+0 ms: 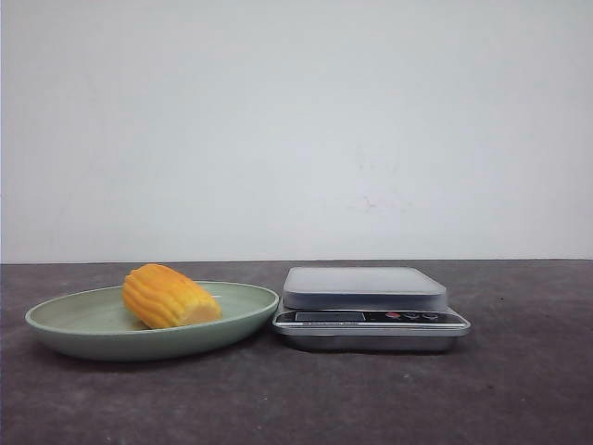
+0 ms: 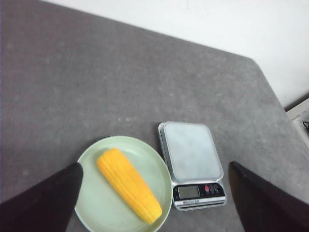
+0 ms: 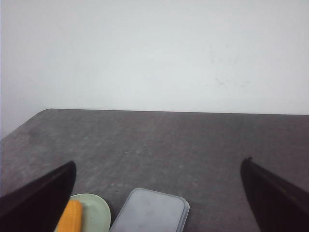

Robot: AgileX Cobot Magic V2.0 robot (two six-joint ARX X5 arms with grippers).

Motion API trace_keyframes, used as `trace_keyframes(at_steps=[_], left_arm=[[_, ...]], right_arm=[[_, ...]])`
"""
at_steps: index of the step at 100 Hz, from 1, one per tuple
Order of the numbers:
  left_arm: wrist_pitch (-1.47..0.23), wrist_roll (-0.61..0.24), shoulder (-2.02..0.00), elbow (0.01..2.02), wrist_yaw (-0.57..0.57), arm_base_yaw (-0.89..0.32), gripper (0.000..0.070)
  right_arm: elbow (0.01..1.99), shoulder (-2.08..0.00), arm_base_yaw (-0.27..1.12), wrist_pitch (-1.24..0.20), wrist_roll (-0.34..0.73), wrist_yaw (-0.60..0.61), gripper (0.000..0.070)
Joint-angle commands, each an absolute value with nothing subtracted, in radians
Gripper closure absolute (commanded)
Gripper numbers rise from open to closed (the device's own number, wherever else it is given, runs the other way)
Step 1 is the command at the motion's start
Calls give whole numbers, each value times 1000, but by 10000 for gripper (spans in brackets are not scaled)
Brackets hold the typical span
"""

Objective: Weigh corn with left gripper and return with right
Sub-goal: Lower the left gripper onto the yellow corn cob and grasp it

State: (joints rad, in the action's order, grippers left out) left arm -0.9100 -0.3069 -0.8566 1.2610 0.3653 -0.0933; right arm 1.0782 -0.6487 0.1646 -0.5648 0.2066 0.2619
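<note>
The yellow-orange corn (image 1: 169,297) lies on its side in the pale green plate (image 1: 65,320) at the left of the table. It also shows in the left wrist view (image 2: 128,184) and at the edge of the right wrist view (image 3: 70,217). A silver kitchen scale (image 1: 364,288) with an empty grey platform stands right of the plate. My left gripper (image 2: 154,169) is open, high above the plate and scale, holding nothing. My right gripper (image 3: 158,166) is open, raised above the table, holding nothing. Neither gripper shows in the front view.
The table is dark grey, with a plain white wall behind it. The scale (image 2: 192,164) has a small display and red and dark buttons on its front. The table's far right corner and edge show in the left wrist view.
</note>
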Motion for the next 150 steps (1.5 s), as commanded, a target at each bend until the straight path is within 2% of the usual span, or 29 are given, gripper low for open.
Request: trace_keyframes(at_steps=[1, 3, 29, 53, 70, 91, 140, 150], left_arm=[[-925, -303, -863, 1274, 366, -97, 22], [-931, -302, -863, 1274, 367, -99, 0], [-1006, -309, -894, 1274, 367, -142, 0], [-971, -392, -993, 1274, 366, -193, 0], [-928, -407, -1136, 1274, 353, -247, 0], [-856, -406, -1353, 1274, 286, -303, 0], [-804, -422, -1768, 1274, 286, -377, 0], [-785, -458, -1821, 1274, 289, -397, 0]], right_arm=[[1096, -653, 168, -563, 202, 265, 0], [1096, -653, 168, -566, 202, 265, 0], [1096, -653, 168, -601, 194, 266, 0], [1096, -669, 168, -607, 194, 265, 0], [1096, -705, 168, -617, 196, 266, 0], [1096, -754, 168, -683, 202, 266, 0], [1096, -761, 168, -765, 260, 262, 0], [1096, -757, 168, -789, 280, 263, 0]])
